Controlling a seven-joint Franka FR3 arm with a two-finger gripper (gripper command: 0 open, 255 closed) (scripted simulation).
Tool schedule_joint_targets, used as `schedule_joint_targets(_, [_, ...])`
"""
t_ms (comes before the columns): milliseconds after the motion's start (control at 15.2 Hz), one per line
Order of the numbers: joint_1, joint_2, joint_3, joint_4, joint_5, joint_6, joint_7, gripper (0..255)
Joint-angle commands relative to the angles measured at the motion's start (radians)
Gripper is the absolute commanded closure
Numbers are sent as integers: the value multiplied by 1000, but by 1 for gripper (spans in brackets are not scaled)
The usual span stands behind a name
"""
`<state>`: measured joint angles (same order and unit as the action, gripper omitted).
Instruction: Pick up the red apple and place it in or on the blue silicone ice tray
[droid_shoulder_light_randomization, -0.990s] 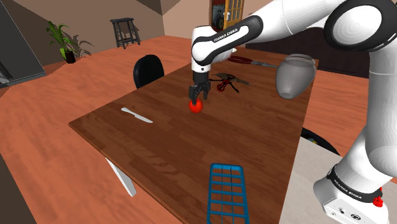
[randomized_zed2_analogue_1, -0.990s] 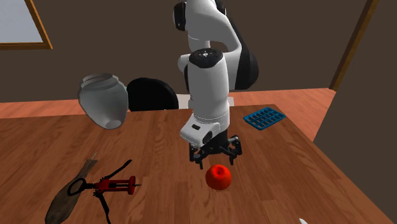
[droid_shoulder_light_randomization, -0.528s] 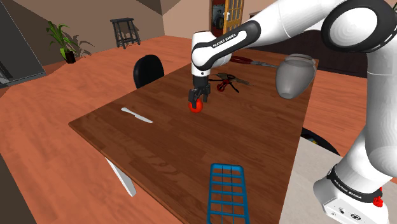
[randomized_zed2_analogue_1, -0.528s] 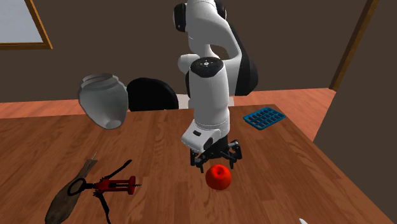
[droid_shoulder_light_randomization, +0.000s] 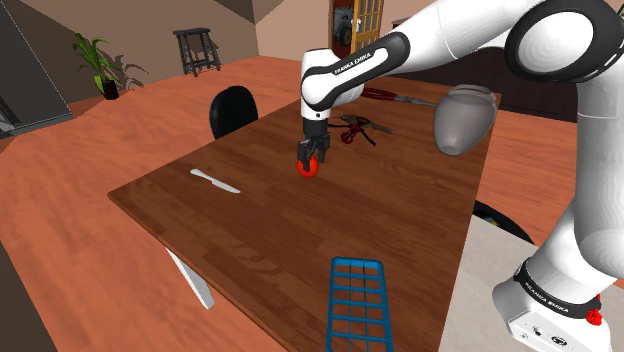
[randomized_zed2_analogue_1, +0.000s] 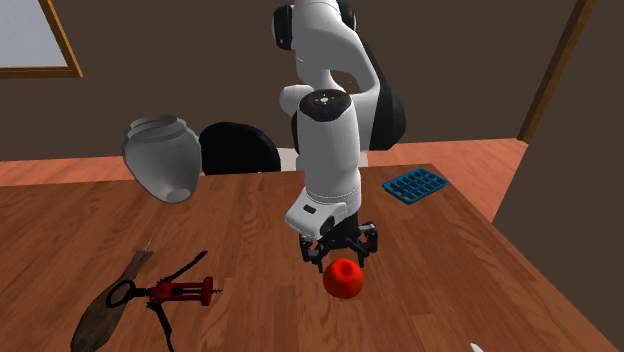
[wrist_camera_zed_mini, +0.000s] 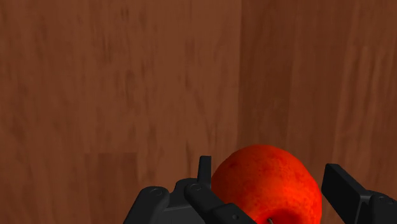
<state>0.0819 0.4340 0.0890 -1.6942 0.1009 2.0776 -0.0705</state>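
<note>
Red apple (wrist_camera_zed_mini: 264, 188) rests on the table (wrist_camera_zed_mini: 127, 95) between the claw's (wrist_camera_zed_mini: 268, 170) spread fingers (wrist_camera_zed_mini: 343, 186).

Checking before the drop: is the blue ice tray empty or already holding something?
Empty. In the shoulder view the ice tray shows bare blue cells with nothing inside; the apple lies apart from it on the table.

1. The table (wrist_camera_zed_mini: 127, 76) under me is brown wood with a long streaky grain and a matt finish.
2. The apple (wrist_camera_zed_mini: 267, 184) has smooth, mottled red skin with a soft sheen.
3. My fingers (wrist_camera_zed_mini: 347, 188) are plain matt black.
4. The ice tray (droid_shoulder_light_randomization: 355, 300) is flat blue, without shine.
5. The jar (droid_shoulder_light_randomization: 465, 118) is smooth plain grey.
</note>
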Motion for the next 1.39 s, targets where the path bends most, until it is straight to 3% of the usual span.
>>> schedule_joint_targets(0, [0,1,0,-1,0,0,0,255])
schedule_joint_targets(330, [0,1,0,0,0,0,0,255])
schedule_joint_targets(1320, [-2,-67,1,105,-2,-173,17,255])
